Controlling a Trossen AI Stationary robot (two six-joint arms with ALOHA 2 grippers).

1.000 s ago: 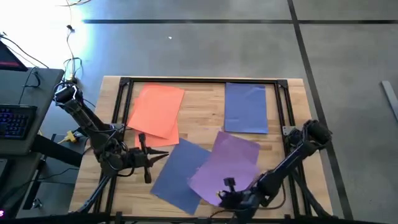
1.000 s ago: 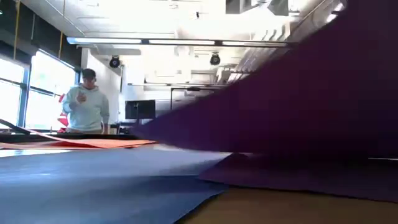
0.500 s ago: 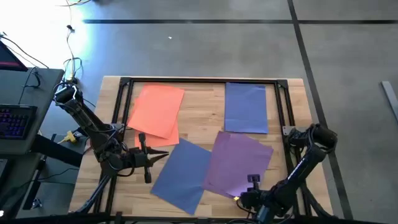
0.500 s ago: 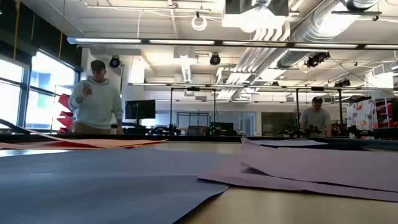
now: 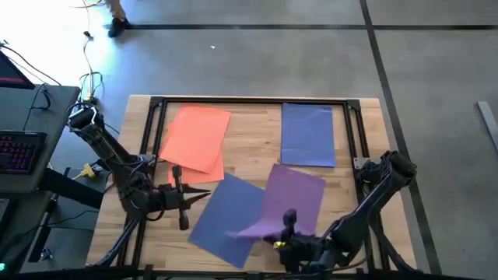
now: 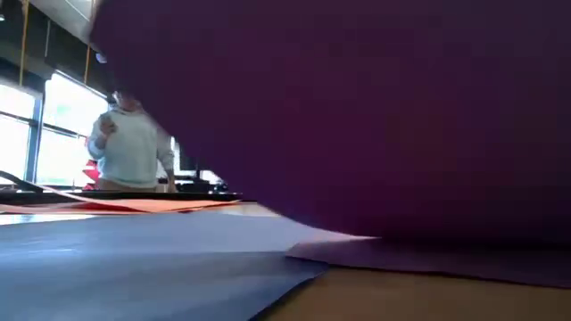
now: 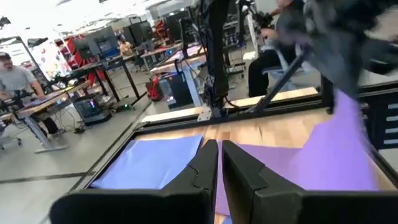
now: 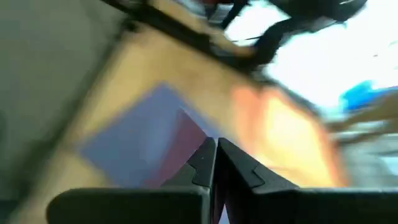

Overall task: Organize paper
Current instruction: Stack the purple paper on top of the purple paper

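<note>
Orange paper (image 5: 194, 138) lies at the table's far left and a blue sheet (image 5: 307, 134) at the far right. Another blue sheet (image 5: 226, 216) lies at the near middle. Purple paper (image 5: 294, 194) lies right of it, and its raised near part fills the low view (image 6: 357, 116) above a flat purple sheet (image 6: 446, 259). My right gripper (image 5: 285, 232) is shut on the purple paper at the near edge. My left gripper (image 5: 204, 194) is shut just left of the near blue sheet and touches nothing. My right gripper pinches the purple paper near its near edge (image 5: 268, 229) between its two fingers, coming low from the table's near right side. One layer or several, I cannot tell. The near part is lifted and curls over; the far part (image 5: 299, 183) stays on the table.
A black frame (image 5: 257, 101) runs around the table top. A person (image 6: 129, 147) stands beyond the far left edge. A keyboard and screen (image 5: 19, 148) sit left of the table. Bare wood (image 5: 253, 144) shows between the orange paper and the far blue sheet.
My right gripper first went toward the table's right edge, and the purple paper lay flat. It then came back toward the left, and the paper's near part has risen and curled over. My left gripper has kept still.
</note>
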